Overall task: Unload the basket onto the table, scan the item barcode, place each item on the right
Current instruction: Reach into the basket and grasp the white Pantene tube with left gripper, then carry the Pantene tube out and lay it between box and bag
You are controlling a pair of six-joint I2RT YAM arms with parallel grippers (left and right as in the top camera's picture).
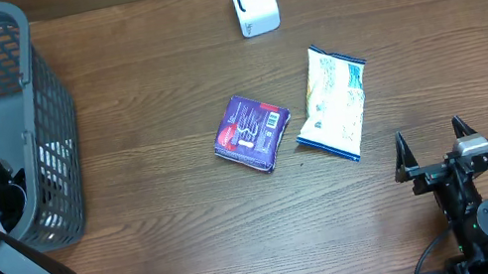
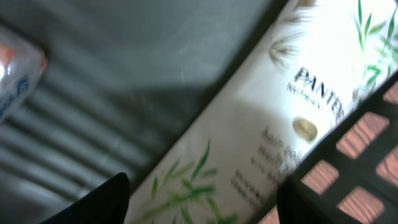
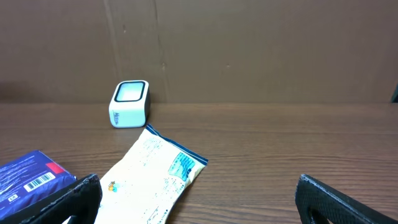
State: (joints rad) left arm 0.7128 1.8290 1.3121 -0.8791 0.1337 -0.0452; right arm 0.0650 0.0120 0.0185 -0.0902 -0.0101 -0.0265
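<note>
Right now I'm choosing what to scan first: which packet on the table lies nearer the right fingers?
The white bag: it lies right of the purple packet, on the side toward the right fingers.

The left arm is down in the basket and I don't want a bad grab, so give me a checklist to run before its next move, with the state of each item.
1. Left gripper over the Pantene bottle in the basket: ok.
2. Firm hold on the bottle: cannot tell; fingers flank it, contact unclear.
3. Bottle's barcode located: cannot tell; only blurred front print shows.
4. Scanner upright, nothing close around it: ok.
5. Right gripper open, apart from the snack bag: ok.
</note>
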